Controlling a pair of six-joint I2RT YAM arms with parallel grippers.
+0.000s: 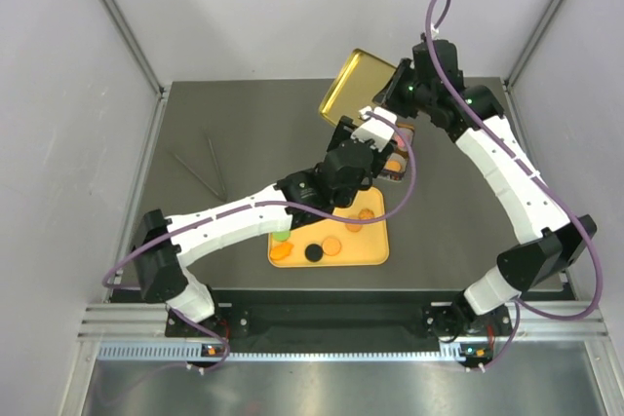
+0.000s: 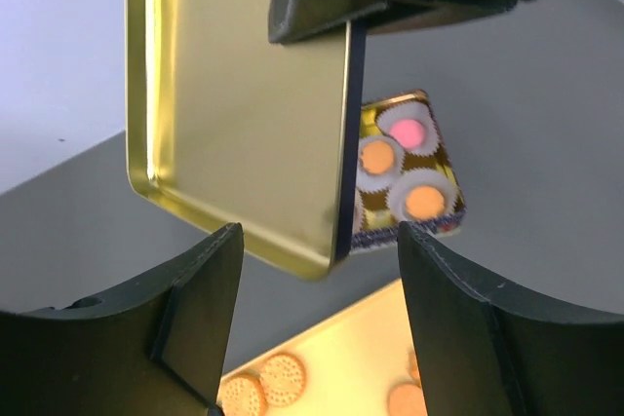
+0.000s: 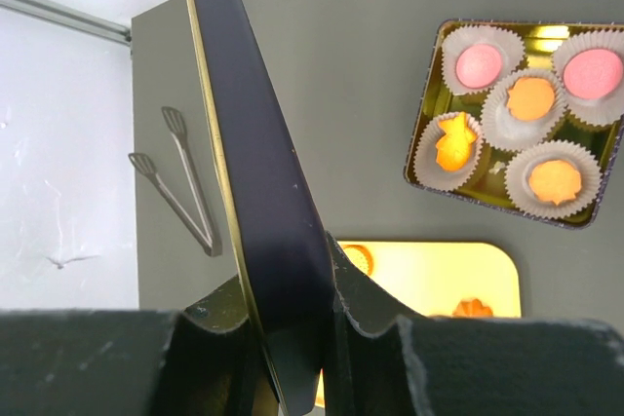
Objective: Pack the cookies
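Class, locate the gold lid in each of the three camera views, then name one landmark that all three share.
Top external: gold lid, upper centre, tilted.
Left wrist: gold lid fills upper left, inside showing.
Right wrist: gold lid edge-on, left of centre.
Shared landmark: yellow tray.

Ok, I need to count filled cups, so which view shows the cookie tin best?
Right wrist: the tin lies open and unblocked, five cups each holding a cookie. Left wrist shows three cups, the rest behind the held lid. Top external: nearly hidden under the left arm.
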